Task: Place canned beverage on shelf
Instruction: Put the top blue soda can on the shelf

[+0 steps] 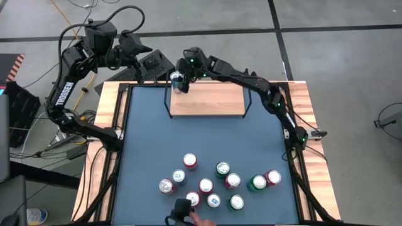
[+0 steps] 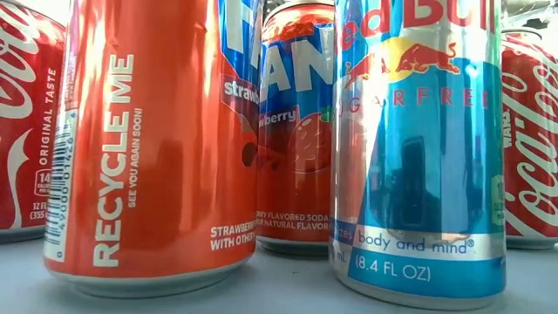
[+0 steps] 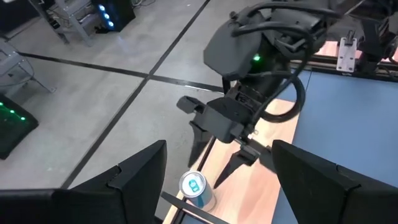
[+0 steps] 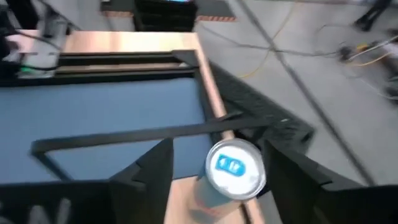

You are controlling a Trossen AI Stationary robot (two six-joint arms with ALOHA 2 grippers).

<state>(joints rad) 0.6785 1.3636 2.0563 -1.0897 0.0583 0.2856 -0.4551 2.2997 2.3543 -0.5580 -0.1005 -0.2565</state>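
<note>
One can [image 1: 178, 80] stood on the shelf [image 1: 207, 101] at its far left corner in the high view, right under the right gripper [image 1: 180, 79]; ten or so spare cans [image 1: 206, 185] sat close together at the near edge, the left gripper [image 1: 152, 68] waiting just beside the shelf end. Low view showed only crowded cans [image 2: 157, 139], no claw. Left wrist view: right gripper [image 3: 210, 160] was closing, its fingers astride the can [image 3: 194, 186]; left fingers [image 3: 134, 180] stood wide, empty. Right wrist view: can [image 4: 235, 167] sat between closing fingers [image 4: 146, 174] by the wire frame [image 4: 149, 135]. Best done lifting straight up, keeping the tips off the rim, so nothing tips.
</note>
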